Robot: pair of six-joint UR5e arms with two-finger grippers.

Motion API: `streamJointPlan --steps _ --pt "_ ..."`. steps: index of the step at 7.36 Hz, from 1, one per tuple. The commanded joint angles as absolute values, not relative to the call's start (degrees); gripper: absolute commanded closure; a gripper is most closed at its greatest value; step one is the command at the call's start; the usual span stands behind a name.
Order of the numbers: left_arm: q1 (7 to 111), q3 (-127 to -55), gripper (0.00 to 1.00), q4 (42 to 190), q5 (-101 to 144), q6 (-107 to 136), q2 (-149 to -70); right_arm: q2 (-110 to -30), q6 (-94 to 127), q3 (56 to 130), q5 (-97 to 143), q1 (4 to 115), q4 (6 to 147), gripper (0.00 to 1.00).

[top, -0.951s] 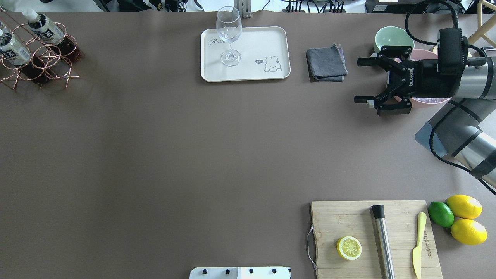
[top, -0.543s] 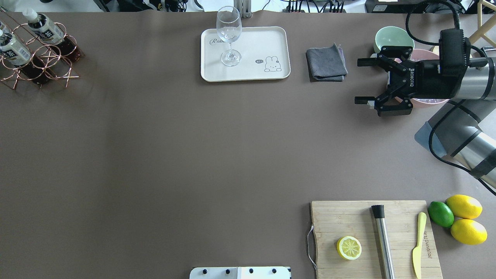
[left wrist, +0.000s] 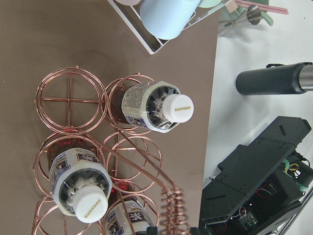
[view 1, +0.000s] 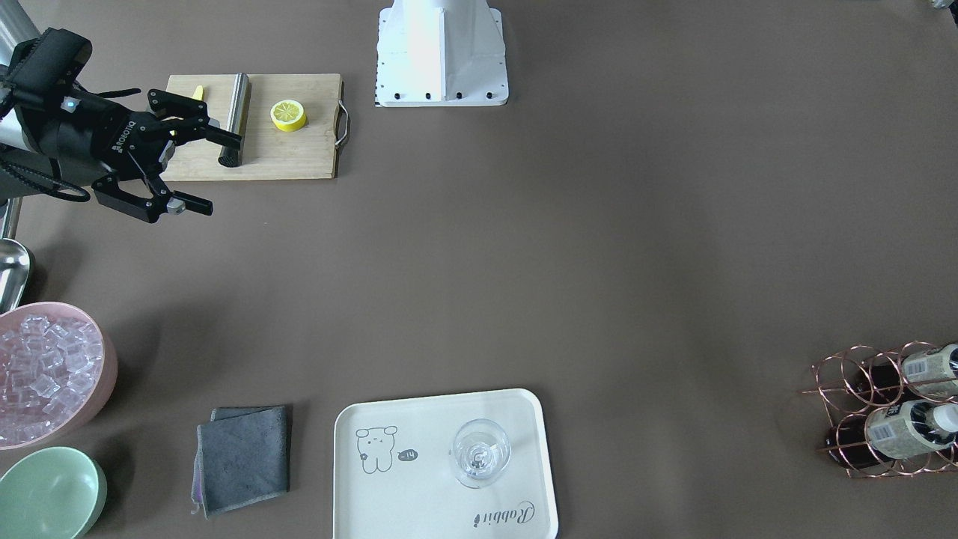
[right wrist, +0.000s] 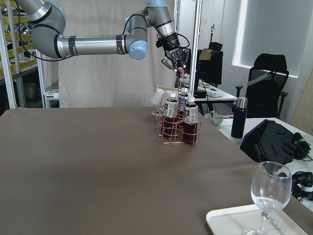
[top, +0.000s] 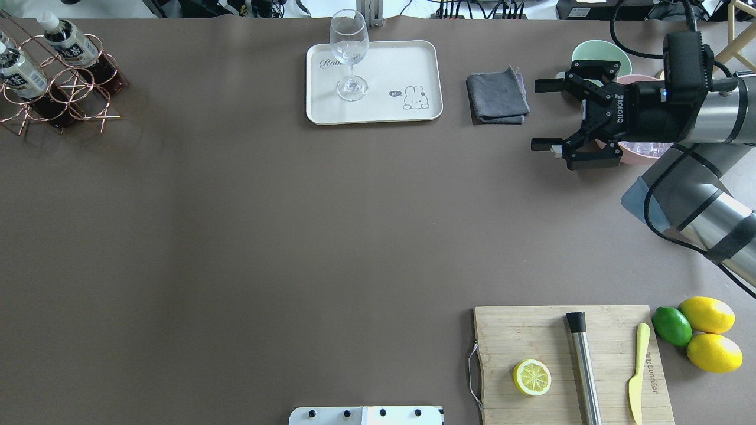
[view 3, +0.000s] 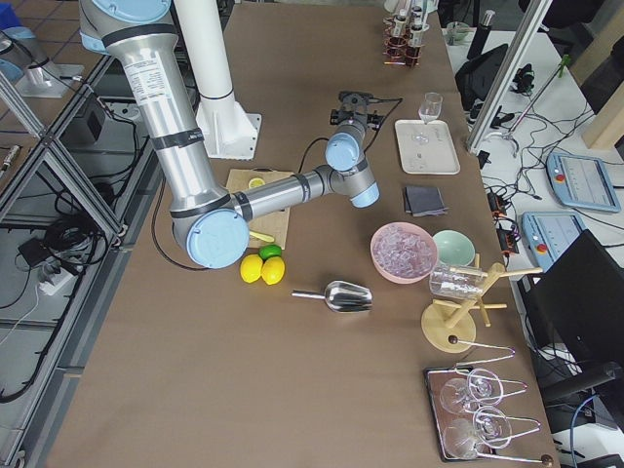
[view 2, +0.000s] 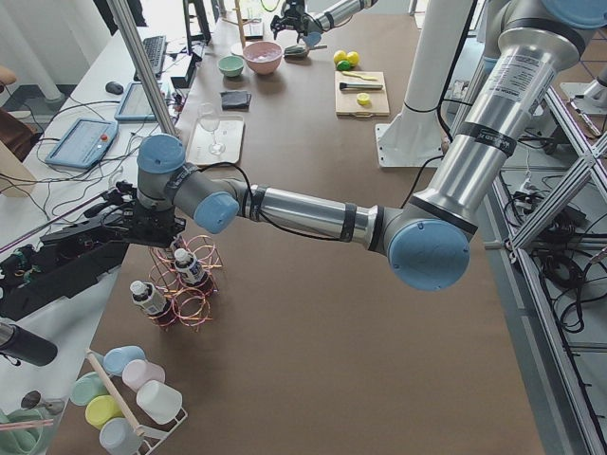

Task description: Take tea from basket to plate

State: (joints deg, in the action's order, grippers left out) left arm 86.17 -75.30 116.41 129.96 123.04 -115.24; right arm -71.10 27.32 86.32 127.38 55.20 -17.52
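Nearest the robot, on its right, a wooden cutting board [top: 520, 330] lies on the brown table [top: 266, 236]. On the board are half a lemon [top: 532, 378], a metal rod [top: 583, 366] and a yellow knife [top: 638, 372]. Just off the board's right edge sit a lime [top: 671, 326] and two whole lemons [top: 707, 314], bunched together.

Farther out, the right claw [top: 536, 115] hangs above the table with its fingers spread wide and nothing between them. It points toward the middle of the table, just beside a folded grey cloth [top: 497, 95]. Under and behind the claw's body are a pink bowl [view 1: 52, 374] full of ice cubes and a pale green bowl [top: 590, 50].

Along the far edge, the plate [top: 413, 59] lies flat with a wine glass [top: 349, 53] standing upright at its left end; the cartoon animal is at the other end.

At the far left corner stands the basket [left wrist: 70, 99]. The tea [left wrist: 154, 107] is in it: three bottles, upright in separate ring cells, caps on, and the other cells in view hold nothing. The left claw [right wrist: 177, 64] hovers right over the basket's coiled handle [left wrist: 171, 215]; whether its fingers are apart or together cannot be told. The tea is well apart from the plate.
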Motion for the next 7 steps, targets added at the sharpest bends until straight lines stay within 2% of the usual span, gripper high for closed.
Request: streamJointPlan --steps 1,3,5,7 --pt "87.53 -79.6 1.0 113.66 130.43 123.57 -115.4 -70.84 27.17 86.22 127.35 55.2 -17.67 0.0" --pt "88.24 -92.74 1.0 101.66 130.43 123.4 -113.83 -70.84 26.19 86.22 127.27 55.2 -17.67 0.0" --pt "87.37 -108.48 1.0 93.9 130.34 124.97 -108.39 -70.84 26.28 86.22 127.27 55.28 -17.67 0.0" --pt "81.95 -117.56 1.0 86.96 130.08 129.27 -108.46 -70.84 26.54 86.22 127.27 55.2 -17.67 0.0"
